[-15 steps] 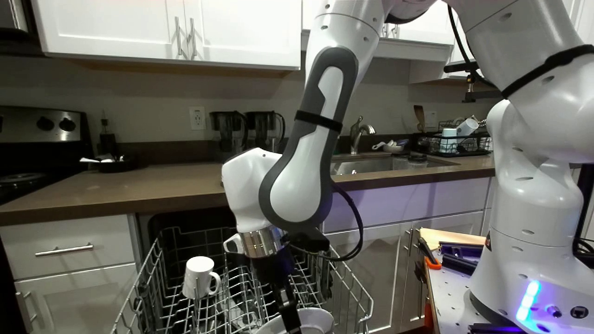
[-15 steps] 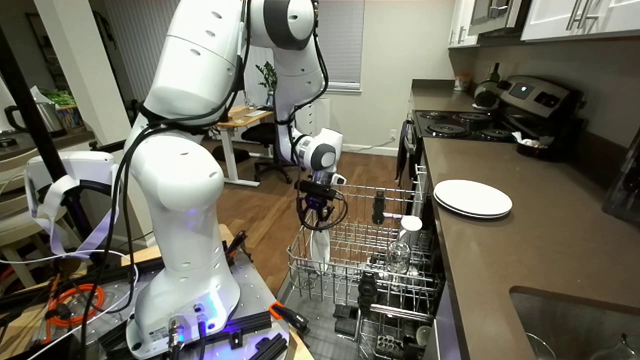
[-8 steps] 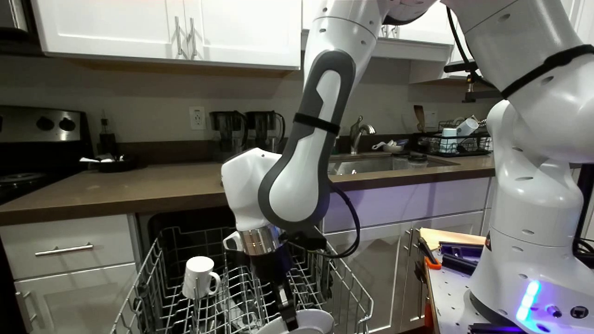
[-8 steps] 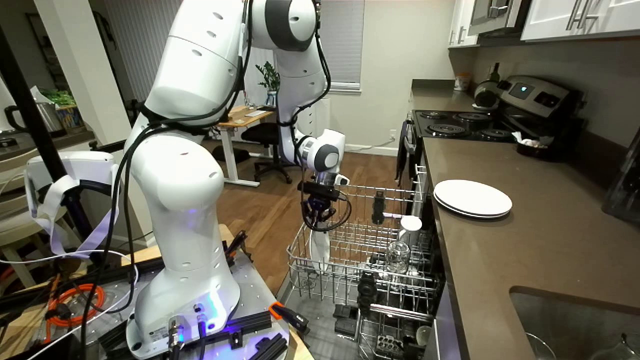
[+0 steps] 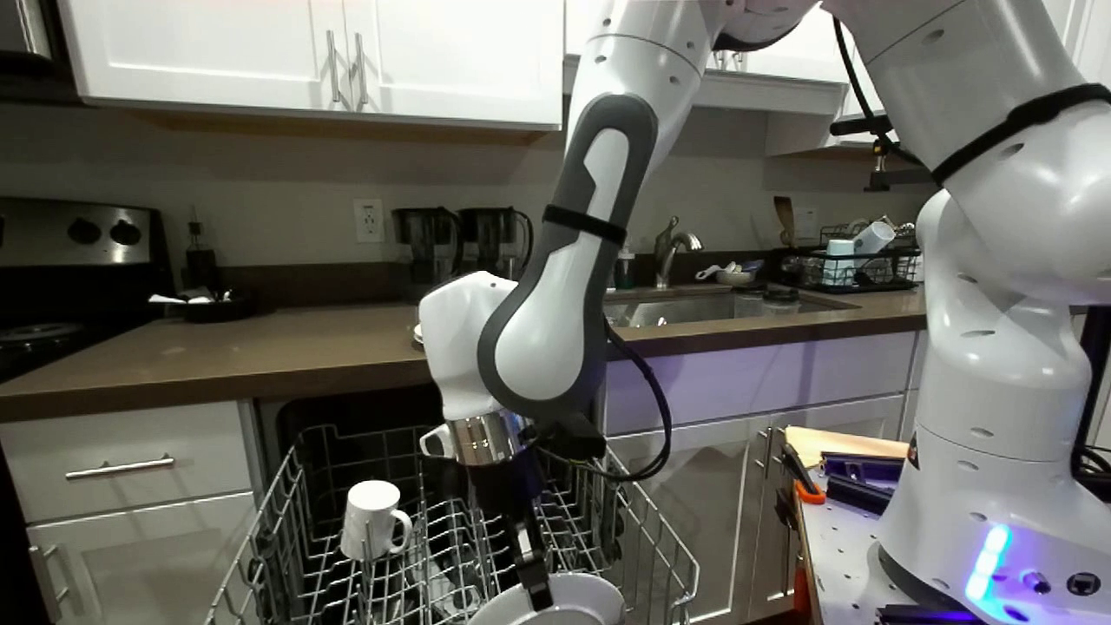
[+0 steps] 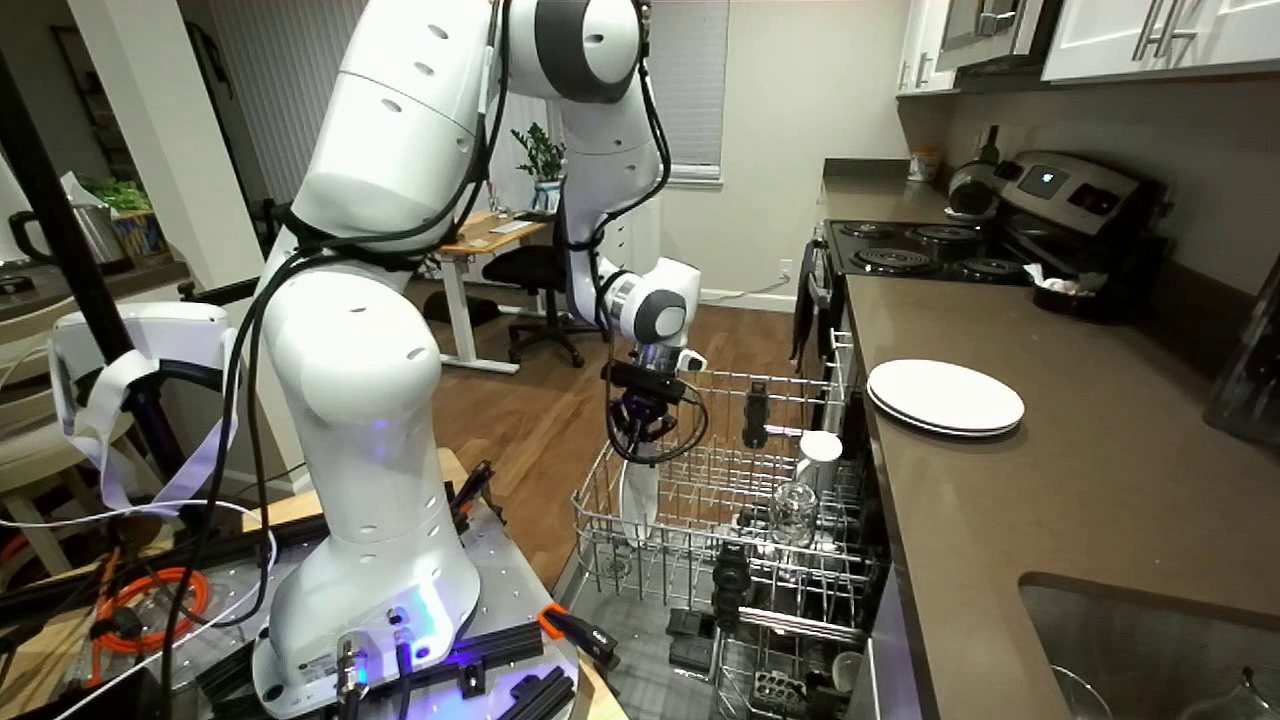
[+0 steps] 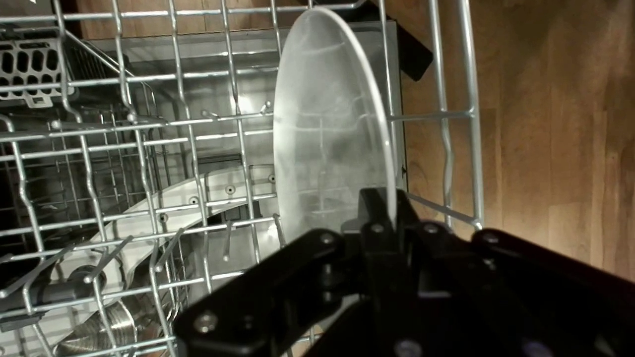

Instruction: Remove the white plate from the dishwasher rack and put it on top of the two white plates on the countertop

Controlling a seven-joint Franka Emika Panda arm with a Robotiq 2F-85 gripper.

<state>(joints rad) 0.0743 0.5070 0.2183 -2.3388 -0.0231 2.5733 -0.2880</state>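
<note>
The white plate (image 7: 327, 119) stands on edge in the dishwasher rack (image 7: 473, 114), leaning slightly. My gripper (image 7: 390, 203) is shut on its rim, one black finger on each face. In an exterior view the gripper (image 5: 540, 599) reaches down onto the upper part of the white plate (image 5: 577, 599), whose lower part is cut off by the frame. An exterior view also has the plate (image 6: 638, 500) as a thin upright disc under the fingers. The two white plates (image 6: 945, 395) lie stacked flat on the countertop (image 6: 1050, 480), near its front edge.
A white mug (image 5: 371, 519) stands in the rack. Clear glassware (image 6: 795, 512) is also in the rack. Wire tines (image 7: 228, 240) rise close beside the held plate. A sink (image 6: 1130, 640) is set into the counter.
The arm has shifted slightly, with the gripper a little further toward the counter side. The fingers have come together on the plate's rim. The plate has moved very little.
</note>
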